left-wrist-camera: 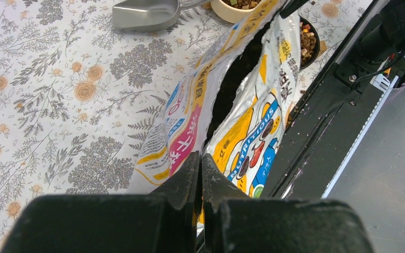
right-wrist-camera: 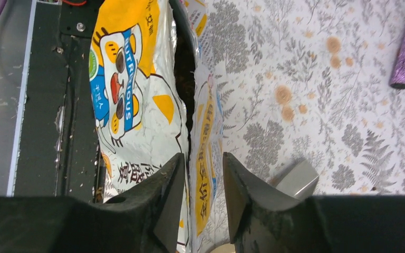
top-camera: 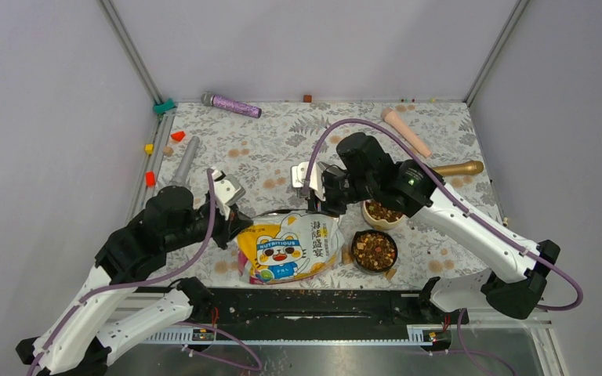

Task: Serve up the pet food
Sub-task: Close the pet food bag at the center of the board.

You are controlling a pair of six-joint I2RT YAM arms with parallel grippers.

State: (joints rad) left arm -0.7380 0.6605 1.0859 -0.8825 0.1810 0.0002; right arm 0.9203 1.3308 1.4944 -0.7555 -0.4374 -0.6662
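The pet food bag (top-camera: 290, 247) stands open-mouthed at the table's near edge, white, yellow and blue with a cartoon cat. My left gripper (top-camera: 233, 223) is shut on the bag's left mouth corner (left-wrist-camera: 190, 137); its fingers (left-wrist-camera: 187, 174) press together. My right gripper (right-wrist-camera: 203, 158) is open, its jaws astride the bag's rear mouth edge (right-wrist-camera: 203, 121) without pinching it. The pet food shows as kibble in a cream bowl (top-camera: 382, 213) and a black bowl (top-camera: 374, 251) right of the bag. A metal scoop (left-wrist-camera: 145, 13) lies on the cloth behind the bag.
Around the back of the floral cloth lie a purple glitter cylinder (top-camera: 231, 104), a pink pestle-like stick (top-camera: 406, 131), a gold handle (top-camera: 458, 168) and a grey handle (top-camera: 186, 160). Small red and yellow blocks (top-camera: 150, 178) line the left edge. A black rail (top-camera: 313, 301) runs along the front.
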